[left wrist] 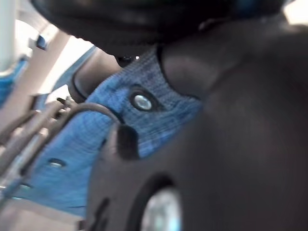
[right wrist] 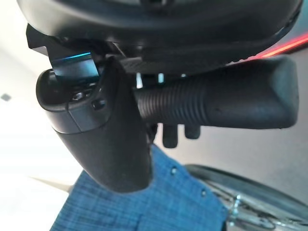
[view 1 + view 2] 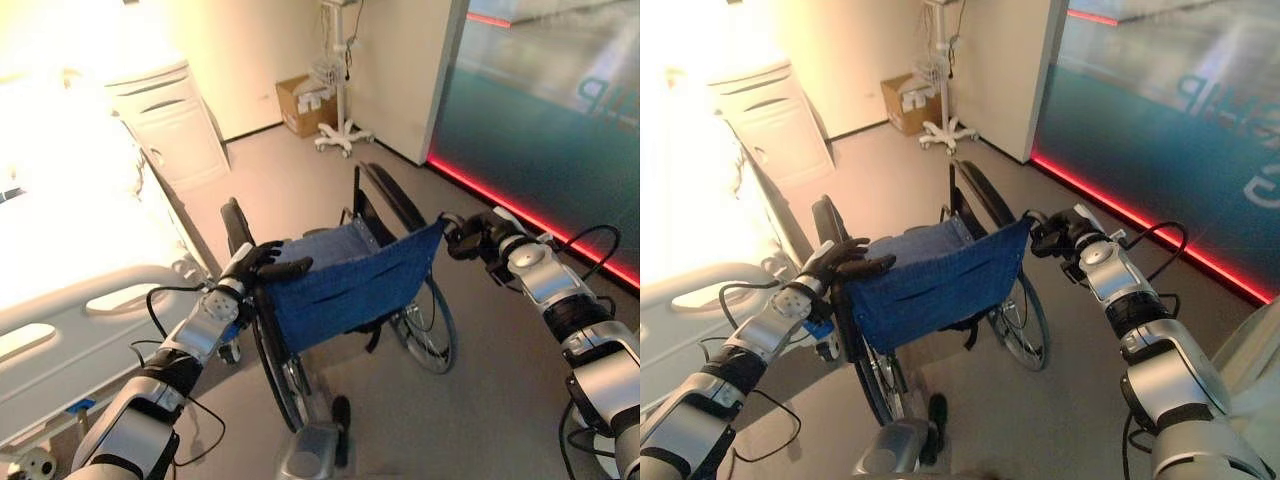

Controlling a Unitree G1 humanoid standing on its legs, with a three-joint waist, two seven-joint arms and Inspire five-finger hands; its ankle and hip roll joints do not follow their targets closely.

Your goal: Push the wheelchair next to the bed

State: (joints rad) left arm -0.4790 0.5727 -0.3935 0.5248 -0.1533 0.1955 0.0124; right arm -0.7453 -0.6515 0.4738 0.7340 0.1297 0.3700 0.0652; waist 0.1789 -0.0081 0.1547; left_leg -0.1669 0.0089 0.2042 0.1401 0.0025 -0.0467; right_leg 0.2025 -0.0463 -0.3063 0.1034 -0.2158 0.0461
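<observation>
A: What does the right wrist view add?
B: The right hand curled round a ribbed black push handle.
A: And the head views?
B: The blue-fabric wheelchair beside the white bed; the left hand rests open on its other back corner.

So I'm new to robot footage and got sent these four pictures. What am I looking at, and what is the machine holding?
This is a humanoid robot seen through its own cameras. The two wide pictures come from a stereo camera on its head, looking down at its silver arms. In front of it stands a wheelchair with a blue fabric back, and a white bed lies to its left. The two close pictures come from cameras on its wrists. The right hand has its thumb curled round the ribbed push handle. The left hand rests on the chair's other back corner, fingers over the top. A cabinet stands against the far wall.
</observation>
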